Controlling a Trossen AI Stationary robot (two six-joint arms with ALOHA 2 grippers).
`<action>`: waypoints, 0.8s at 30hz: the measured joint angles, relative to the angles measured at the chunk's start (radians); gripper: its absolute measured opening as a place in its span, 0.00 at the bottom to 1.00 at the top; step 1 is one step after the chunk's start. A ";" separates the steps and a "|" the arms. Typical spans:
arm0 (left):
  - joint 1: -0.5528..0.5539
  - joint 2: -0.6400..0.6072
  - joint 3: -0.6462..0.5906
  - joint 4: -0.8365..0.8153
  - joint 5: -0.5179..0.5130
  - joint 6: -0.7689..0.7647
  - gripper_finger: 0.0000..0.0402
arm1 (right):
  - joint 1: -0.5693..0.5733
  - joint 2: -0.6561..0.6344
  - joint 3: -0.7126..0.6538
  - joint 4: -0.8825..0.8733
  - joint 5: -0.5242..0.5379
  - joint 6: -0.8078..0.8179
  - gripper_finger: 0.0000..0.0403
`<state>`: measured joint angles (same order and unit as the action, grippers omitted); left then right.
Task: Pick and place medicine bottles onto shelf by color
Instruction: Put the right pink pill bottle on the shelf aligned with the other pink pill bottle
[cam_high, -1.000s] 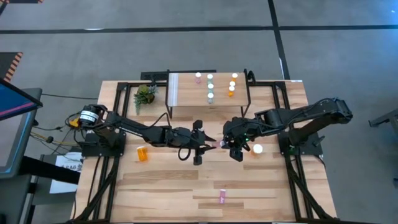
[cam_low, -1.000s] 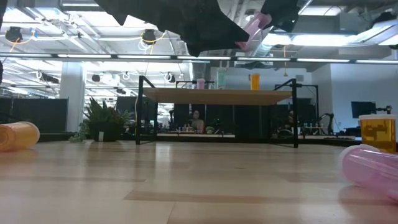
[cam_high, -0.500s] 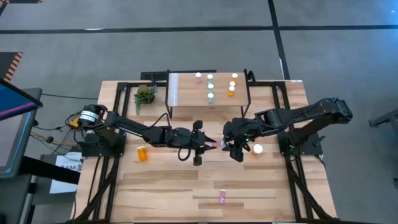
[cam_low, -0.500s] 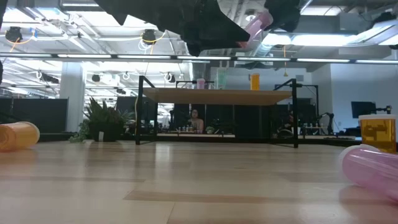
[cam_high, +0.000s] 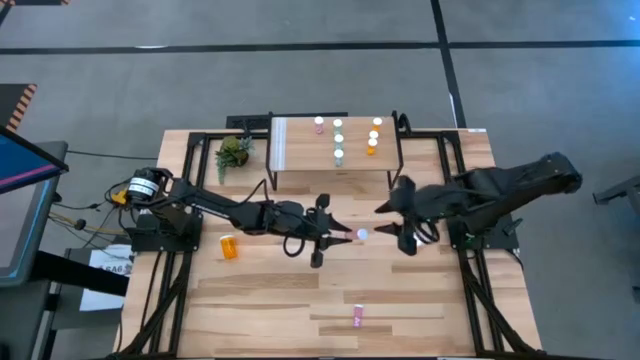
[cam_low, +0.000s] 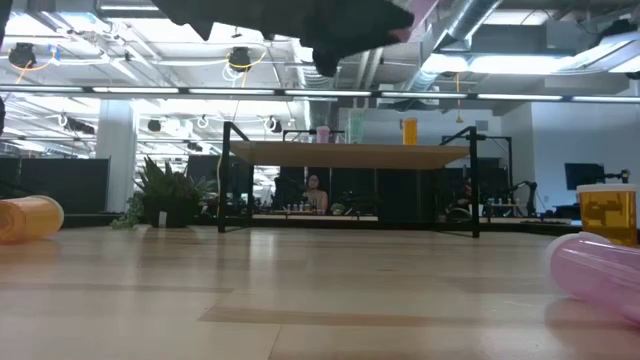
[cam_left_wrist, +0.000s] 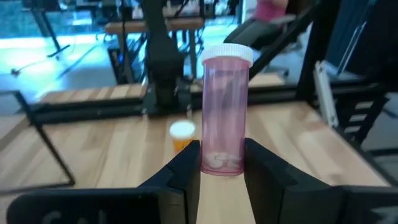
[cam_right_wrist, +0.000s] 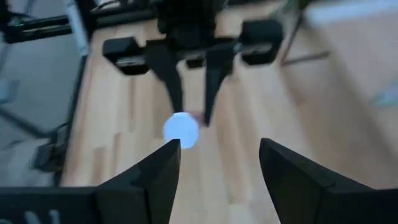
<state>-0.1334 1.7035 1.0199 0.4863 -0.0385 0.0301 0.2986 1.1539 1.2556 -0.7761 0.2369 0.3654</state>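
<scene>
Mid-table: left claw (cam_left_wrist: 221, 163) grips pink bottle (cam_left_wrist: 225, 112); right claw (cam_right_wrist: 217, 165) apparently open.

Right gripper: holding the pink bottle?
No. The right gripper is open and empty; the left gripper clamps the pink bottle.

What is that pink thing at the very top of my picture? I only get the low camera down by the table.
Observer: It's a pink bottle. The left hand is pinching its bottom end, up in the air.
Operator: Where did the other hand go? I can't see it.
Observer: The right hand is open and empty. It faces the bottle's top across a gap.
</scene>
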 joint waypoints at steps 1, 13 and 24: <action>0.000 0.000 0.000 0.016 0.011 -0.003 0.21 | 0.025 -0.010 -0.001 0.001 0.060 -0.008 0.59; 0.040 -0.001 -0.060 0.346 0.113 -0.070 0.21 | 0.177 -0.170 -0.421 0.615 0.239 -0.212 0.59; 0.070 -0.002 -0.061 0.427 0.165 -0.112 0.21 | 0.082 -0.185 -0.776 1.396 0.233 -0.468 0.59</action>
<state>-0.0635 1.7020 0.9588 0.9136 0.1268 -0.0818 0.3804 0.9687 0.4800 0.6197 0.4704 -0.1030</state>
